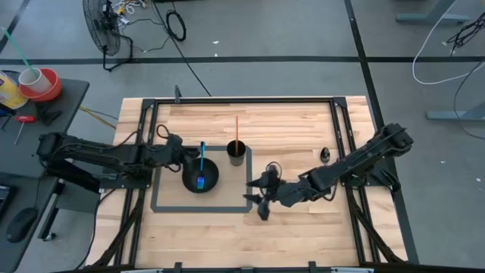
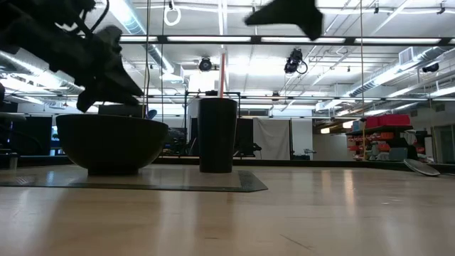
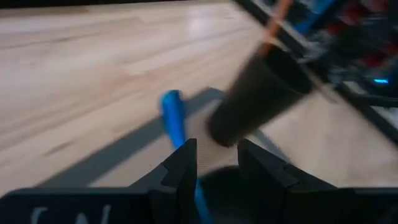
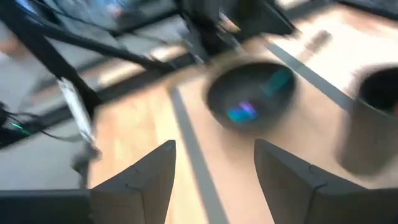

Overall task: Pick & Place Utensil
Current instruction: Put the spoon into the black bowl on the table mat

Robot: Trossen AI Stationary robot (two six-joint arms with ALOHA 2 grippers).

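Grey concrete floor (image 1: 303,30) around a light wooden worktop (image 1: 303,121), crossed by dark tape lines. Black pedestal fan (image 1: 102,26) beyond the worktop's far left corner; black cable (image 1: 176,26) beside it. White cable (image 1: 436,53) past the far right corner. Grey side table (image 1: 38,114) off the left edge, bearing a red bowl. Ceiling strip lights (image 2: 213,39) overhead; red storage bins (image 2: 387,121) at the right wall.

Blue utensil (image 1: 201,161), black bowl (image 1: 210,182), seemingly orange straw (image 1: 236,127).

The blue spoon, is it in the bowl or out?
In. The blue utensil leans in the black bowl, handle sticking over the rim, beside the left gripper.
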